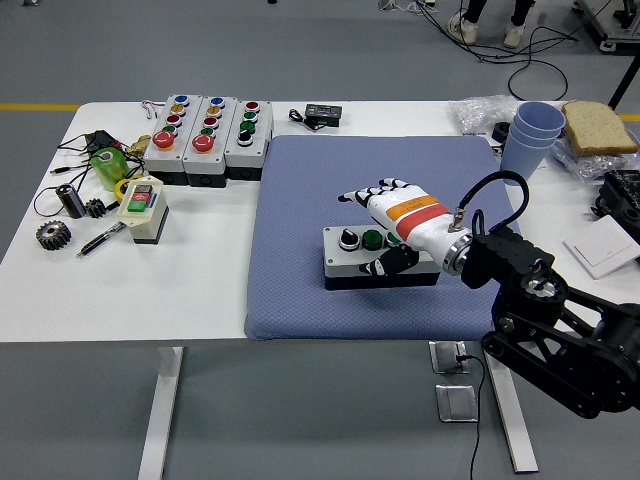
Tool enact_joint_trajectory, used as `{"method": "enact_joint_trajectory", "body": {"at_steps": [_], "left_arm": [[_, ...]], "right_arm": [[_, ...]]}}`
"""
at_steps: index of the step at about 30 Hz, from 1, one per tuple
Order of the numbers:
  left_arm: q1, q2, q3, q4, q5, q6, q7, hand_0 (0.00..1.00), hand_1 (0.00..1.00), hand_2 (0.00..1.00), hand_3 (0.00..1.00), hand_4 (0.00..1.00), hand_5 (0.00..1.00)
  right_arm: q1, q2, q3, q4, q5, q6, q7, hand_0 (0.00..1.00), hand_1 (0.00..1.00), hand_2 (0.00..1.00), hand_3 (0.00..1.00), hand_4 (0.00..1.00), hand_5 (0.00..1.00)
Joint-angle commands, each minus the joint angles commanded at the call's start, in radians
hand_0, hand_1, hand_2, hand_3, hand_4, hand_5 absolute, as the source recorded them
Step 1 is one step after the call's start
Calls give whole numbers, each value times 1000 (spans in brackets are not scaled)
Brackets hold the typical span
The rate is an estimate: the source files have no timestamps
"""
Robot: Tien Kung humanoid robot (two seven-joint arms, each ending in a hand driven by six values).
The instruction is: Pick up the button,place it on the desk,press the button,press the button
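A grey button box (358, 258) with a black knob and green buttons lies on the blue mat (300, 200). It rests flat, its long side across the picture. My right hand (390, 215), white with an orange and red band, hovers over the box's right half. Its fingers are spread and point left past the green buttons; the thumb (385, 262) hangs at the box's front face. It holds nothing. The box's right end is hidden under the hand. The left arm is out of view.
Three button boxes (207, 135) stand at the back left, next to a small cream switch box (143, 208), gears, a pen and a green roll. Blue cups (530, 135), bread (598, 125) and a black remote (322, 114) lie at the back right.
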Motion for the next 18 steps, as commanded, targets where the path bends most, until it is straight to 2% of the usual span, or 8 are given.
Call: {"method": "enact_joint_trajectory", "body": {"at_steps": [3, 7, 8, 9, 12, 13, 14, 18], "left_arm": [[0, 0, 2, 0, -2, 0, 0, 656, 722, 772, 676, 421, 747], [-1, 1, 2, 0, -8, 2, -4, 656, 722, 772, 676, 421, 747], [-1, 1, 1, 0, -8, 2, -4, 655, 721, 772, 675, 421, 747], [-2, 0, 0, 0, -8, 2, -4, 655, 721, 772, 675, 421, 747], [-2, 0, 1, 0, -9, 3, -5, 655, 721, 772, 675, 421, 747], [-2, 1, 4, 0, -14, 3, -7, 655, 721, 772, 675, 421, 747], [-2, 1, 5, 0, -15, 3, -7, 655, 720, 770, 674, 421, 749], [-1, 1, -1, 0, -6, 2, -5, 655, 720, 770, 674, 421, 749]], "right_arm": [[-10, -6, 12, 21, 4, -9, -3, 914, 743, 822, 905, 954, 192], [-63, -60, 81, 92, 21, -87, -37, 914, 743, 822, 905, 954, 192], [-79, -79, 101, 107, 19, -112, -46, 578, 516, 655, 857, 943, 366], [-93, -98, 118, 120, 19, -139, -51, 578, 516, 655, 857, 943, 366], [-102, -110, 128, 130, 20, -153, -52, 578, 516, 655, 857, 943, 366], [-125, -140, 151, 153, 26, -161, -48, 578, 516, 655, 857, 943, 366], [-132, -152, 159, 160, 28, -163, -47, 108, 7, 270, 680, 924, 454], [-171, -205, 164, 200, 39, -138, -55, 108, 7, 270, 680, 924, 454]]}}
